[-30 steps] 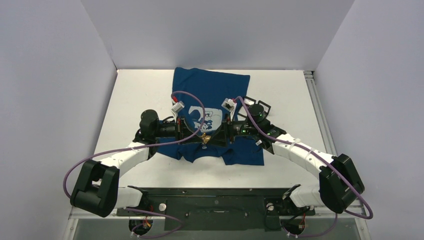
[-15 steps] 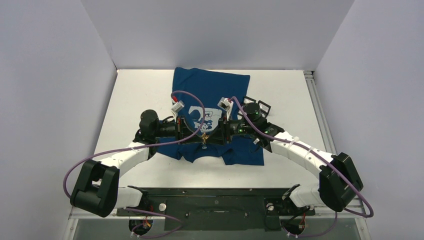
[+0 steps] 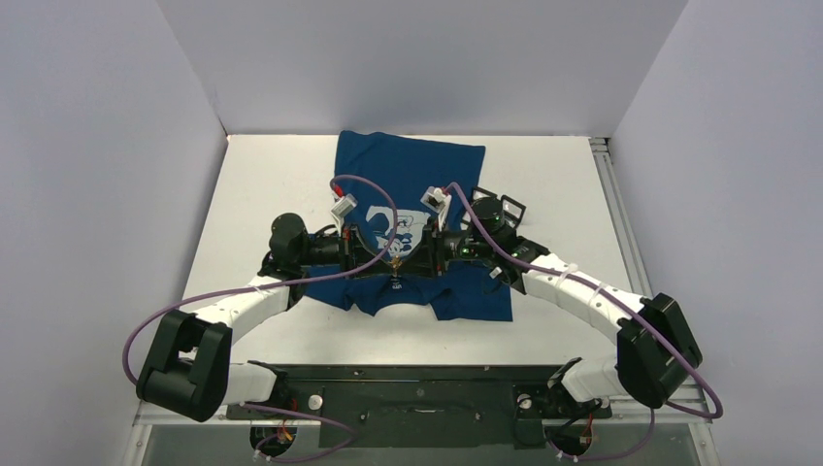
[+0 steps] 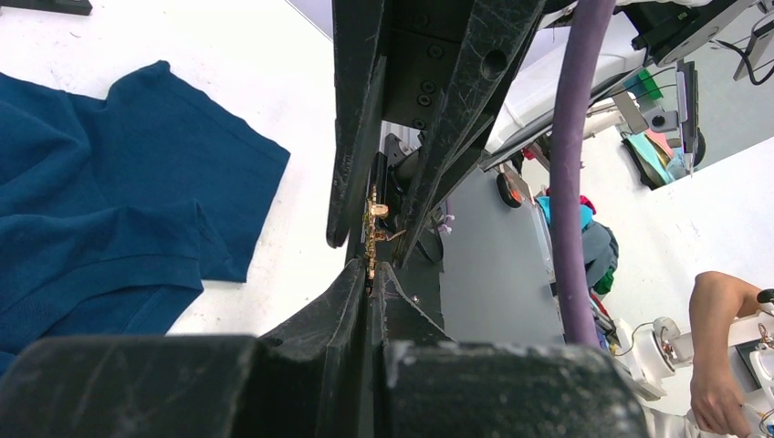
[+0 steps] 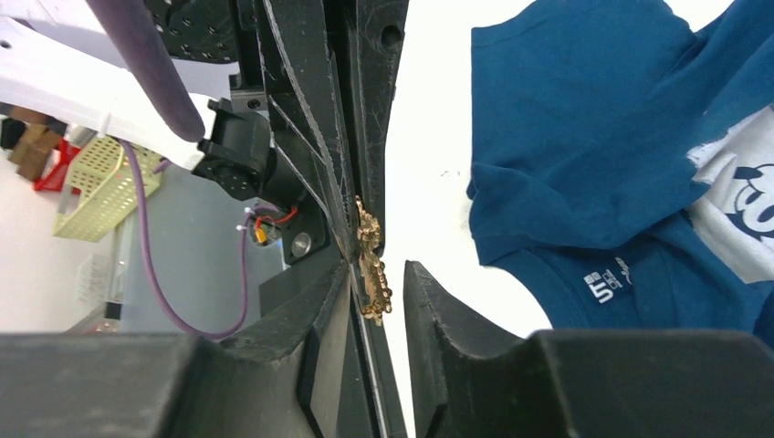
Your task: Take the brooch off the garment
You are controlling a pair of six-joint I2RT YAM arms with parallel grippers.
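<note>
R gripper (image 5: 381, 274) has slid in to meet L gripper (image 4: 370, 278), jaws apart either side of the gold brooch (image 5: 370, 265), which L gripper pinches shut above the shirt (image 3: 408, 170) collar w/ no cloth attached, so prob. already off.

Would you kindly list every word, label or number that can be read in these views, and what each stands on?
"UT": white neck label printed inside the collar of the T-shirt; the smaller characters beside it are too small to read.
The chest print: only a cartoon shows, no legible lettering.
The brooch in the left pincer: no readable marking.
</note>
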